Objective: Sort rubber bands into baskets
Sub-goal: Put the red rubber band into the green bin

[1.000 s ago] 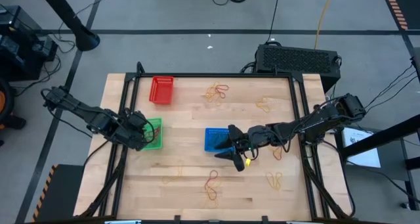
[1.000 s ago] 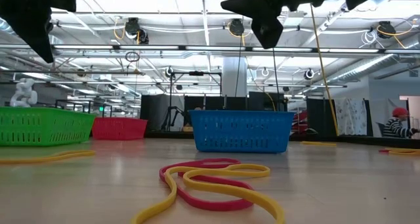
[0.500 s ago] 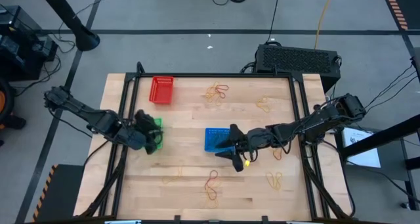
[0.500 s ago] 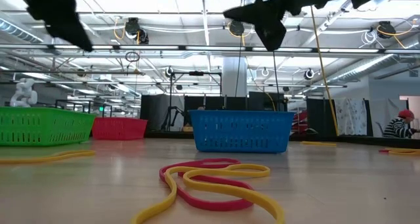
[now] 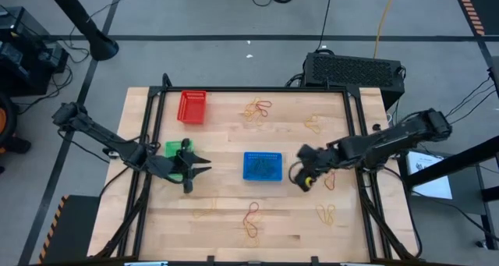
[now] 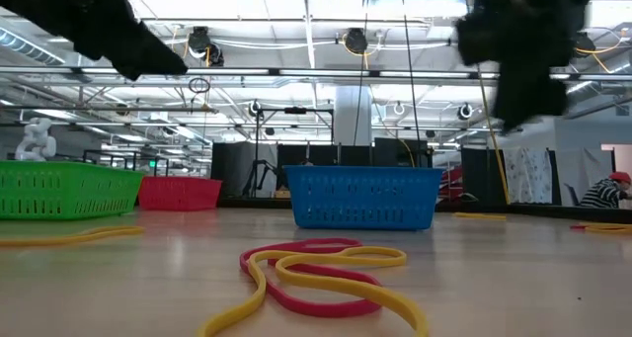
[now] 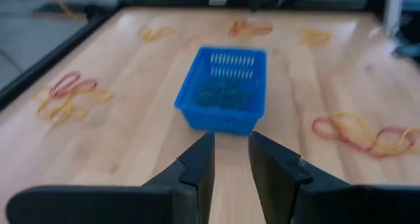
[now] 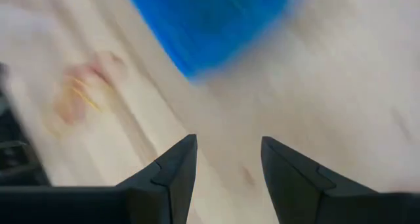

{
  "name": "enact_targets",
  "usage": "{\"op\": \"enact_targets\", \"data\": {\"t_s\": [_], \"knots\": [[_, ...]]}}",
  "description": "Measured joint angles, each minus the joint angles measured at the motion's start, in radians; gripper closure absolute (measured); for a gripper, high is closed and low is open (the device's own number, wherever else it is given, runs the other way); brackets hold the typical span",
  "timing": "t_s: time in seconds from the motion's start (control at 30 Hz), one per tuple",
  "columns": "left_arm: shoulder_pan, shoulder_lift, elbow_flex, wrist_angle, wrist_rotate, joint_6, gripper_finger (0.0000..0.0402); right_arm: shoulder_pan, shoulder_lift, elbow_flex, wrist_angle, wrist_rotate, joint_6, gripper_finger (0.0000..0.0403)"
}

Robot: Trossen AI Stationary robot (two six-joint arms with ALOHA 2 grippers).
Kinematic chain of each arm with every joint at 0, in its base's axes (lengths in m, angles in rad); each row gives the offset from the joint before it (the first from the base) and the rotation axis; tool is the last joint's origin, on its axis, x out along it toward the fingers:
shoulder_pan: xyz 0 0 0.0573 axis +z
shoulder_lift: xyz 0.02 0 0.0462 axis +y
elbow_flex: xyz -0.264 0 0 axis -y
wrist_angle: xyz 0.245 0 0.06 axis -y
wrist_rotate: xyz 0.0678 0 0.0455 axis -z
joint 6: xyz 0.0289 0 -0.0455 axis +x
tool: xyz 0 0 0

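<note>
Three baskets stand on the wooden table: red (image 5: 192, 107) at the far left, green (image 5: 176, 149) at the left, blue (image 5: 263, 165) in the middle with dark rubber bands (image 7: 220, 92) inside. Loose rubber bands lie in clusters (image 5: 257, 108), (image 5: 314, 125), (image 5: 251, 219), (image 5: 326, 213). My left gripper (image 5: 201, 171) hangs just right of the green basket, pointing toward the blue basket (image 7: 223, 89), open by a narrow gap (image 7: 231, 158) with nothing in it. My right gripper (image 5: 300, 177) hangs above the table just right of the blue basket, open (image 8: 228, 159) and empty.
More bands lie right of my right gripper (image 5: 331, 180) and near the front left (image 5: 204, 211). A red and yellow tangle (image 6: 316, 273) lies close in the low view. A black frame (image 5: 355, 118) borders the table; a black box (image 5: 352, 69) stands beyond its far edge.
My left gripper has left the spot over the green basket, gone toward the table's right, and tipped up to point nearly level at the blue basket. My right gripper has drawn back from the blue basket's near right corner toward the table's right edge and has turned.
</note>
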Motion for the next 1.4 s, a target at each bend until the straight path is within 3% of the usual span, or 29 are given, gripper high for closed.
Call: {"op": "enact_targets", "data": {"t_s": [0.2, 0.37, 0.53, 0.77, 1.1, 1.2, 1.4], "knots": [[0.000, 0.000, -0.010, 0.102, 0.011, 0.050, 0.0300, 0.074, -0.045, 0.000, -0.456, 0.002, 0.451, 0.0241], [0.000, -0.001, -0.010, 0.157, 0.045, 0.067, 0.0300, 0.112, 0.001, 0.000, -0.592, 0.004, 0.680, 0.0241], [-0.001, 0.000, -0.010, 0.155, 0.141, 0.067, 0.0300, 0.128, 0.058, -0.034, -0.559, 0.006, 0.663, 0.0241], [0.000, 0.000, -0.010, 0.154, 0.144, 0.066, 0.0300, 0.125, 0.081, -0.164, -0.428, 0.011, 0.600, 0.0241], [0.000, 0.000, -0.010, 0.153, 0.144, 0.066, 0.0300, 0.126, 0.029, -0.329, -0.230, 0.019, 0.634, 0.0245], [0.000, 0.000, -0.010, 0.151, 0.144, 0.066, 0.0300, 0.126, 0.011, -0.329, -0.227, 0.038, 0.622, 0.0272], [0.000, 0.000, -0.010, 0.148, 0.143, 0.067, 0.0300, 0.126, -0.026, -0.329, -0.222, 0.056, 0.561, 0.0387]]}}
